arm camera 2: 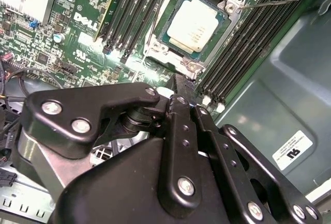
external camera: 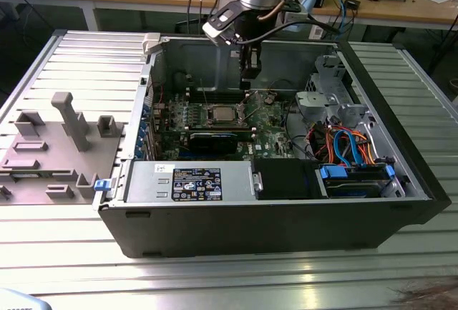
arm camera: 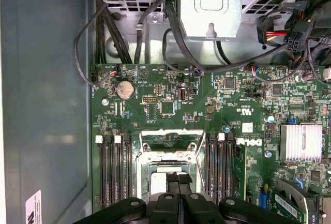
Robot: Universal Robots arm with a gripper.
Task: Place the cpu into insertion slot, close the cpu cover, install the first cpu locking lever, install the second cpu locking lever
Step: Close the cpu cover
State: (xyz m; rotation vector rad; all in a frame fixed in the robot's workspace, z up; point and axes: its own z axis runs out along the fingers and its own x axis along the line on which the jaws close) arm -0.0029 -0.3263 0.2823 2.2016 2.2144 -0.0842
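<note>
The cpu (arm camera 2: 192,25), silvery-grey on top, lies in the insertion slot (arm camera 2: 170,42) on the green motherboard. Around it sits the silvery cpu cover (arm camera 2: 231,6); I cannot tell whether it is pressed flat. A thin wire locking lever (arm camera 2: 269,1) sticks out free from one corner of the socket. My gripper (arm camera 2: 178,85) hangs above the socket's edge, black fingers shut with nothing between them. In the first wrist view the gripper (arm camera: 178,181) hides part of the slot (arm camera: 166,158). In the exterior view the gripper (external camera: 248,72) hovers above and behind the socket (external camera: 222,114).
The open computer case (external camera: 272,217) holds rows of memory slots (arm camera 2: 235,53) on both sides of the socket, a finned heatsink (arm camera: 299,142), a black graphics card (external camera: 213,138), coloured cables (external camera: 343,142) and a drive cage (arm camera: 209,6). A grey fixture (external camera: 68,120) stands outside, at the exterior view's left.
</note>
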